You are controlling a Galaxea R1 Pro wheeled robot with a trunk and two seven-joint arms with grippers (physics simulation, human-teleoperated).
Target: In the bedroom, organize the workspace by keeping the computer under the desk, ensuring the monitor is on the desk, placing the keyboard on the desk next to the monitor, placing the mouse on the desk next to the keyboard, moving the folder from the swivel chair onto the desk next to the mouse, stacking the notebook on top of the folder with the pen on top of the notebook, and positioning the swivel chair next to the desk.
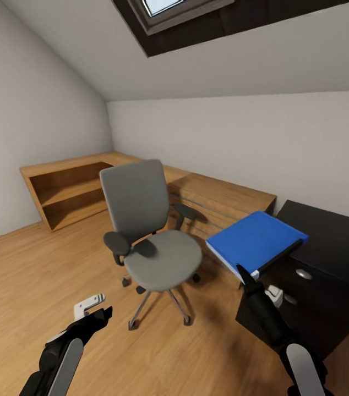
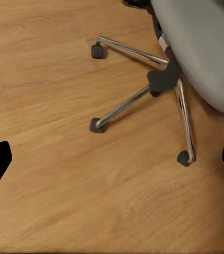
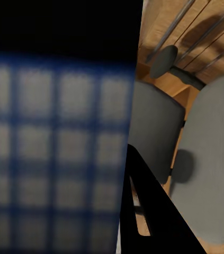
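Observation:
The grey swivel chair [image 1: 151,250] stands in the middle of the wood floor with its seat bare. To its right the blue folder [image 1: 254,239] hangs tilted in the air, with my right gripper [image 1: 250,276] shut on its near edge. The folder's far corner overlaps the black top of the desk [image 1: 334,242] in the head view. In the right wrist view the folder [image 3: 59,159] is a blurred grey-white surface with a blue grid beside a black finger [image 3: 154,211], and the chair [image 3: 154,127] lies beyond. My left gripper [image 1: 94,309] is open low over the floor, in front of the chair base [image 2: 164,79].
The desk's black drawer unit [image 1: 301,300] faces me at the right. Low wooden shelving [image 1: 70,192] runs along the back wall behind the chair. A skylight [image 1: 163,11] is set in the sloped ceiling. Open floor lies at the left and front.

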